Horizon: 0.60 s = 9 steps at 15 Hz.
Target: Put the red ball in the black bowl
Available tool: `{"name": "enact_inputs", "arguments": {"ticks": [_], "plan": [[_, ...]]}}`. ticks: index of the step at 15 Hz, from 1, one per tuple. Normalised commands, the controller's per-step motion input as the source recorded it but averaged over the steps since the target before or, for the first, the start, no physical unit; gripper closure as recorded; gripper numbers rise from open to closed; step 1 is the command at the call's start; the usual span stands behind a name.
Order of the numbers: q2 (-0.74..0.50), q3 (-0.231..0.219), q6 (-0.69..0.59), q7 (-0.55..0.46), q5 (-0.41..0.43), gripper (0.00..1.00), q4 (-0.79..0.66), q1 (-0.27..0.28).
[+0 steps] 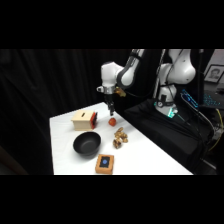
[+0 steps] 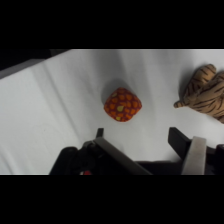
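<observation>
Here, fingers (image 2: 100, 133) apart above the red ball (image 2: 122, 104), centre of the wrist frame, on the white surface (image 2: 60, 115). Best lowered straight, straddling its widest part, clear of the striped toy tiger (image 2: 205, 92); black bowl (image 1: 87, 143) waits lower left.

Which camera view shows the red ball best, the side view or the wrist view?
The wrist view. There the red ball appears large and unobstructed on the white table, and its orange and yellow pattern is visible. In the side view the red ball is only a small spot just below the end effector, without visible detail.
</observation>
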Motion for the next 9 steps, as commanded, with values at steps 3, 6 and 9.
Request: {"name": "enact_inputs", "arguments": {"ticks": [3, 6, 9], "plan": [[0.23, 0.028, 0.36, 0.0, 0.16, 0.0, 0.01, -0.059], [0.22, 0.059, 0.32, 0.0, 0.145, 0.0, 0.01, -0.075], [0.2, 0.132, 0.27, -0.03, 0.191, 0.0, 0.03, -0.108]]}}
